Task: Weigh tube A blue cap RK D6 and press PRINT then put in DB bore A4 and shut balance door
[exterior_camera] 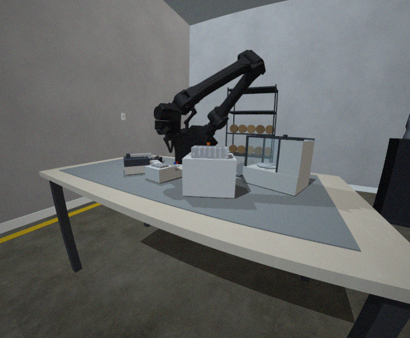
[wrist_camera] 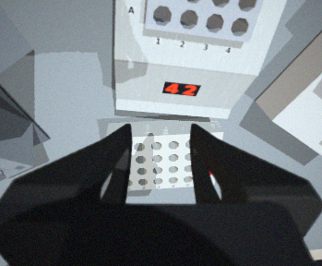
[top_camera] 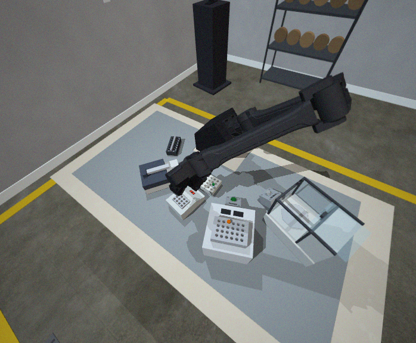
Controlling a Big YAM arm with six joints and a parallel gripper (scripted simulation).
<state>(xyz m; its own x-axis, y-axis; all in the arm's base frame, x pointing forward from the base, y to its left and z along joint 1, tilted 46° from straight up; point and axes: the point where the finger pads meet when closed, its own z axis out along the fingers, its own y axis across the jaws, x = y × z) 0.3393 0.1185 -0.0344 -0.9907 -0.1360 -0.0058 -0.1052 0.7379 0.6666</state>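
My gripper [wrist_camera: 161,133] is partly open with nothing between its fingers, above the tube rack [top_camera: 206,189] [wrist_camera: 165,139]. A blue cap [exterior_camera: 175,163] shows beside a red cap [exterior_camera: 177,162] at the rack; the fingers hide that part of the rack in the wrist view. The dry block [top_camera: 186,212] [exterior_camera: 161,173] [wrist_camera: 136,66] shows 42, and its bore A4 [wrist_camera: 240,26] is empty. The balance [top_camera: 289,240] [exterior_camera: 289,182] has its door pane [top_camera: 352,228] slid back, open. Its pan [top_camera: 293,217] [exterior_camera: 266,165] looks empty.
The mixer [top_camera: 230,252] [exterior_camera: 208,178], with an orange cap [top_camera: 229,221] [exterior_camera: 208,143], stands between the balance and the dry block. A green cap [top_camera: 213,184] sits in the rack. The spectrophotometer [top_camera: 152,177] [exterior_camera: 135,169] and magnet block [top_camera: 173,145] stand beyond the dry block.
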